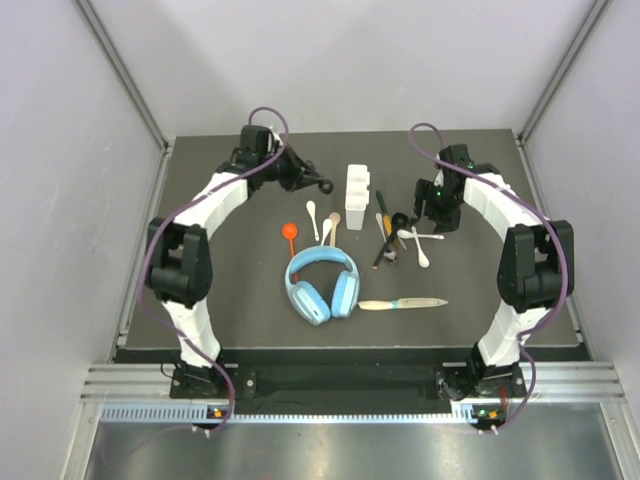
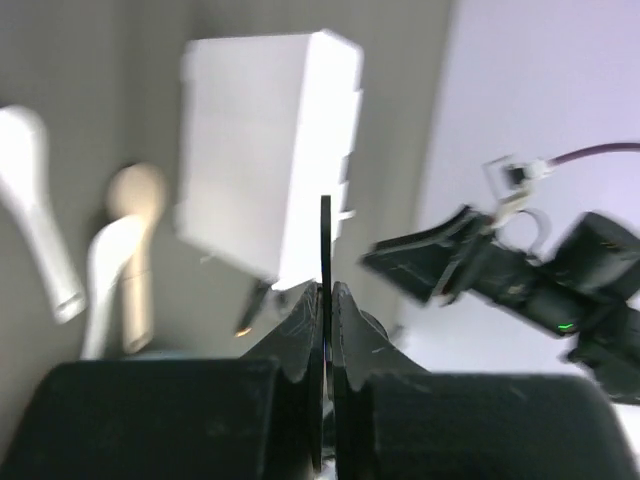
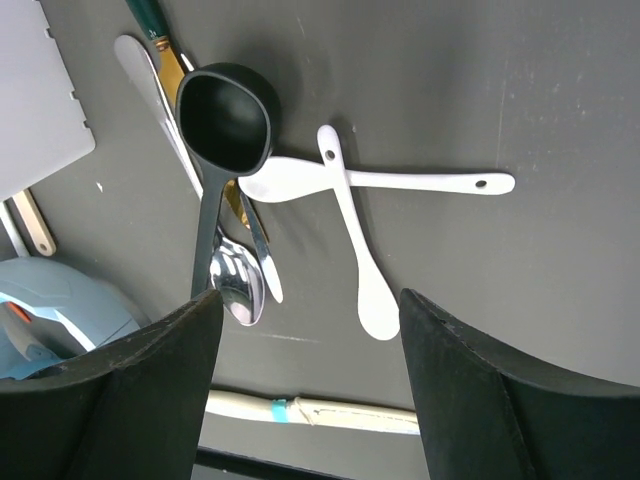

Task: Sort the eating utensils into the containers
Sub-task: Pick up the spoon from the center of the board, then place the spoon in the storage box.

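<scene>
My left gripper (image 1: 308,178) (image 2: 327,290) is shut on a thin black utensil (image 2: 325,235), which I see edge-on sticking out of the jaws. It hangs just left of the white divided caddy (image 1: 357,195) (image 2: 270,150). My right gripper (image 1: 437,212) (image 3: 310,300) is open above a pile of utensils. In that pile are a black scoop spoon (image 3: 225,115), a metal spoon (image 3: 238,282) and two crossed white spoons (image 3: 362,255). An orange-red spoon (image 1: 289,232) and more white spoons (image 1: 312,218) lie left of the caddy. A pale-handled knife (image 1: 403,303) (image 3: 310,410) lies near the front.
Light-blue headphones (image 1: 322,283) (image 3: 50,310) lie in the middle of the dark mat, in front of the left group of cutlery. A wooden spoon (image 1: 334,225) (image 2: 140,240) rests beside the white ones. Grey walls enclose the table on three sides.
</scene>
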Controlling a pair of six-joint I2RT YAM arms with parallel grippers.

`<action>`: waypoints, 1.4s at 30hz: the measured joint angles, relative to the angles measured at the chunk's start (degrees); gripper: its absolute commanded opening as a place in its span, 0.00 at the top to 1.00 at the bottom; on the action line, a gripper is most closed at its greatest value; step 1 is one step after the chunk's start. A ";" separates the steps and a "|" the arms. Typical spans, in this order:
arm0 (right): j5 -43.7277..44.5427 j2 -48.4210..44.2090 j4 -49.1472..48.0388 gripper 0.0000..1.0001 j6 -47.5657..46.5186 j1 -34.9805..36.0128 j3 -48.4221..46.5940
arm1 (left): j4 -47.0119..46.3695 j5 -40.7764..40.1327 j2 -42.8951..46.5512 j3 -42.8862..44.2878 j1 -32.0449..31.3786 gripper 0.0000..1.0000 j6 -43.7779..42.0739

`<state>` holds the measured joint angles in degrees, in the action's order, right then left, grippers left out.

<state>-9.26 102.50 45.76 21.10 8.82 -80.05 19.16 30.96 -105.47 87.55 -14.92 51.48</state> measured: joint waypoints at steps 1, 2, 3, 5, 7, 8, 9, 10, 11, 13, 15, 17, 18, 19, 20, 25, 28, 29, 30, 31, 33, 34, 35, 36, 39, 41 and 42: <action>-0.02 0.00 -0.02 0.29 0.00 0.00 0.00 | -4.39 1.99 -2.08 0.04 -0.26 1.00 3.10; -0.02 0.00 0.02 0.29 0.00 0.00 0.00 | -7.52 3.48 -3.82 0.35 -0.44 1.00 5.46; -0.02 0.00 0.02 0.29 0.00 0.00 0.00 | -10.88 5.09 -6.05 1.09 -0.70 1.00 8.59; -0.04 0.00 0.04 0.30 0.02 0.00 0.00 | -18.34 7.96 -11.41 3.89 -1.31 1.00 15.15; -0.04 0.00 0.04 0.30 0.02 0.00 0.00 | -23.15 9.68 -15.39 6.71 -1.88 1.00 19.76; -0.04 0.00 0.07 0.29 0.02 0.00 0.00 | -25.44 10.40 -17.46 8.66 -2.16 1.00 21.99; -0.04 0.00 0.02 0.30 0.04 0.00 0.00 | -27.26 10.86 -19.23 10.67 -2.49 1.00 23.96; -0.04 0.00 0.04 0.29 0.04 0.00 0.00 | -28.83 11.41 -20.81 12.59 -2.89 1.00 25.66; -0.04 0.00 0.04 0.30 0.04 0.00 0.00 | -30.82 11.89 -22.05 14.34 -3.28 1.00 27.52; -0.04 0.00 0.04 0.30 0.04 0.00 0.00 | -34.75 12.76 -23.45 16.06 -4.02 1.00 31.87; -0.04 0.00 0.04 0.30 0.04 0.00 0.00 | -40.13 13.77 -24.28 16.74 -4.61 1.00 36.65; -0.04 0.00 0.04 0.30 0.04 0.00 0.00 | -47.45 14.93 -25.42 16.87 -5.44 1.00 43.12; -0.04 0.00 0.04 0.30 0.04 0.00 0.00 | -49.83 15.21 -25.88 16.87 -5.79 1.00 45.48; -0.04 0.00 0.04 0.30 0.04 0.00 0.00 | -52.43 15.61 -26.36 16.85 -6.21 1.00 48.24; -0.04 0.00 0.04 0.30 0.04 0.00 0.00 | -54.69 16.00 -26.71 16.50 -6.69 1.00 51.06; -0.02 0.00 0.04 0.30 0.07 0.00 0.00 | -67.25 16.87 -26.40 8.50 -9.22 1.00 58.64; -0.04 0.00 0.04 0.30 0.07 0.00 0.00 | -73.02 16.15 -26.29 1.40 -10.58 1.00 60.87; -0.04 0.00 0.04 0.30 0.09 0.00 0.00 | -73.61 16.15 -26.29 0.04 -10.78 1.00 61.29; -0.04 0.00 0.04 0.30 0.09 0.00 0.00 | -73.88 16.13 -26.34 -0.48 -10.80 1.00 61.61; -0.04 0.00 0.04 0.30 0.07 0.00 0.00 | -74.23 16.06 -26.40 -0.52 -10.73 1.00 61.96; -0.04 0.00 0.07 0.30 0.07 0.00 0.00 | -75.41 15.91 -26.40 0.07 -10.38 1.00 62.40; -0.02 0.00 0.04 0.30 0.04 0.00 0.00 | -75.30 15.91 -26.40 0.76 -10.21 1.00 62.49; -0.02 0.00 0.04 0.30 0.04 0.00 0.00 | -75.17 15.98 -26.40 1.42 -10.10 1.00 62.60; -0.02 0.00 0.07 0.30 0.04 0.00 0.00 | -74.55 16.09 -26.43 2.56 -9.90 1.00 62.64; 0.00 0.00 0.04 0.30 0.04 0.00 0.00 | -74.18 16.15 -26.43 5.46 -9.51 1.00 62.66; 0.04 0.00 0.04 0.30 0.00 0.00 0.02 | -74.20 16.17 -26.43 6.47 -9.27 1.00 62.66; 0.11 0.00 0.04 0.30 -0.02 0.00 0.02 | -74.20 16.20 -26.43 6.56 -9.05 1.00 62.66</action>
<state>-9.15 102.50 45.80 21.08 8.82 -80.03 -55.05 47.16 -131.90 94.11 -23.97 114.15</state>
